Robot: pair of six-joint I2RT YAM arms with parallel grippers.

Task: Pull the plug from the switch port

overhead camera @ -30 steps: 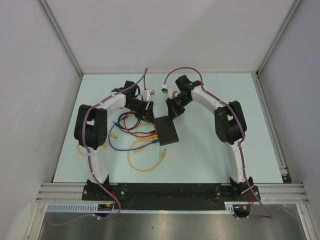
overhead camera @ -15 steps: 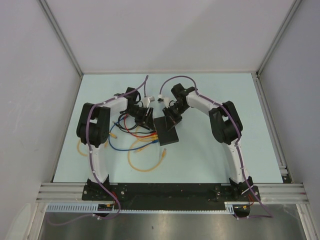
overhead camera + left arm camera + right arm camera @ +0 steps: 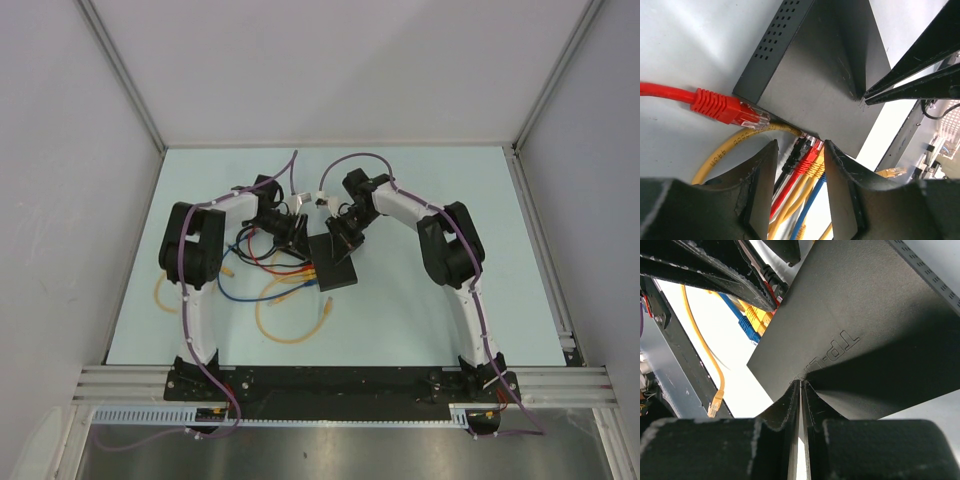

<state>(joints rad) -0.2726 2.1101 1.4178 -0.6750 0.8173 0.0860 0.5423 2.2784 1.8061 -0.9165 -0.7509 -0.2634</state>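
Switch (image 3: 335, 262) sitting on table (image 3: 420, 200) between both grippers. Left gripper (image 3: 799, 150) standing part-open at switch's port edge, fingers straddling plugged cables (image 3: 807, 161), not visibly clamping any. Right gripper (image 3: 801, 385) fully closed, empty, tips pressing on switch's top. Loose red plug (image 3: 732, 109) lying just beside switch's port edge.

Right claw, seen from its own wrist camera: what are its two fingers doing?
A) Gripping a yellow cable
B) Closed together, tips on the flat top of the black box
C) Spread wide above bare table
B: the right claw has its fingers shut against each other, and their tips rest on the top face of the switch.
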